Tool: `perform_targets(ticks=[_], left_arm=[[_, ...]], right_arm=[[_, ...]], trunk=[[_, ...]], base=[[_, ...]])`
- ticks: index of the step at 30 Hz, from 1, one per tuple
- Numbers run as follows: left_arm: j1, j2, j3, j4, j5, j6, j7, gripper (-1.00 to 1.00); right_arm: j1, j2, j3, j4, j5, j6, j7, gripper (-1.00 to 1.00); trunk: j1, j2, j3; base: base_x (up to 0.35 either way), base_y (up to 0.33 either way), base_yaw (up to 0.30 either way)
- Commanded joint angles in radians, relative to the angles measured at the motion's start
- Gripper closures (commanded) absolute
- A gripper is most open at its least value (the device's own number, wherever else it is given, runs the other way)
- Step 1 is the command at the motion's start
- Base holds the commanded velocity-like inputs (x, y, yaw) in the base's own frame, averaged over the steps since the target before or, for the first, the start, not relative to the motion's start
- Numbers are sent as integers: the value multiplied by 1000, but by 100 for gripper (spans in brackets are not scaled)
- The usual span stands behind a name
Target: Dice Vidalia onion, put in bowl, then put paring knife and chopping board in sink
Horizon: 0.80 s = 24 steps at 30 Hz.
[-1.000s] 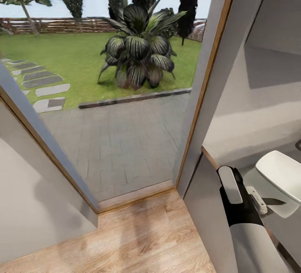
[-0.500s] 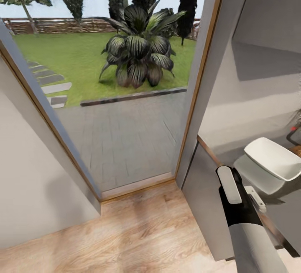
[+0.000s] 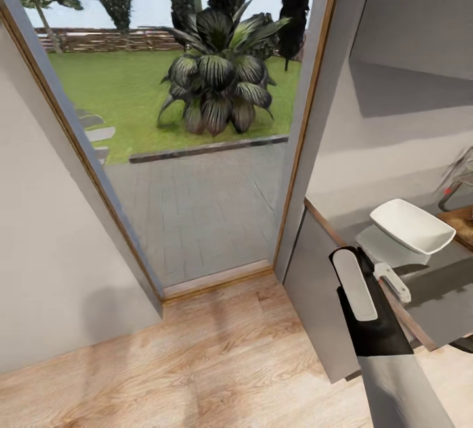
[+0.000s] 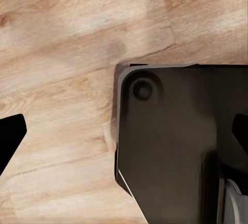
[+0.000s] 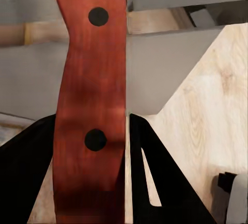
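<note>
The paring knife's red handle (image 5: pixel 90 105), with two dark rivets, stands clamped between the dark fingers (image 5: pixel 155 182) of my right gripper (image 5: pixel 90 182). My right arm (image 3: pixel 364 310) reaches over the end of the grey countertop (image 3: pixel 433 297). The white square bowl (image 3: pixel 412 224) rests on that countertop just beyond the arm. A corner of the brown chopping board (image 3: pixel 463 224) shows at the right edge, with a chrome tap and red knob (image 3: pixel 456 185) behind it. My left gripper (image 4: pixel 124 136) hangs open over the floor. The onion and the sink basin are out of view.
An open doorway (image 3: pixel 197 152) with a wooden frame leads to a paved patio and a garden plant (image 3: pixel 220 80). A grey wall (image 3: pixel 46 251) stands at the left. Light plank floor (image 3: pixel 217 362) lies ahead. My dark base (image 4: pixel 175 146) sits under the left gripper.
The camera has shifted a little: the doorway has hardly moved, and the bowl and countertop sit further into view. The board corner and the tap have come in. The right arm holds its pose.
</note>
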Motion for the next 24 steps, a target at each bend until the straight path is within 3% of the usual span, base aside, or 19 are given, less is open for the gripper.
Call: perform_targets(ticks=[1, 9, 11, 14, 16, 20, 24], left_arm=[[0, 2, -8, -2, 9, -3, 8, -100], [0, 2, -8, 0, 9, -3, 8, -100], [0, 2, -8, 0, 9, -3, 8, -100], [0, 2, -8, 0, 9, -3, 8, -100], [0, 2, -8, 0, 9, -3, 8, -100], [0, 2, -8, 0, 9, -3, 8, -100], [0, 2, -8, 2, 9, -3, 8, -100]], right_arm=[[-1, 0, 3, -23, -4, 22, -6, 100], [-1, -3, 10, -85, 14, 105, -6, 100], [-1, -29, 30, -87, 65, 111, -6, 100], [-1, -65, 116, -87, 90, 107, -6, 100], [-1, -113, 185, -88, 96, 102, -6, 100], [-1, -136, 233, -105, 98, 100, -6, 100], [-1, -162, 244, -122, 122, 101, 2, 100]], trunk=[[1, -2, -2], [1, -2, -2], [1, -2, -2], [1, -2, -2], [1, -2, -2], [1, -2, -2], [1, -2, -2]], base=[[-28, 0, 0], [-6, 0, 0], [0, 0, 0], [0, 0, 0], [0, 0, 0], [0, 0, 0], [0, 0, 0]])
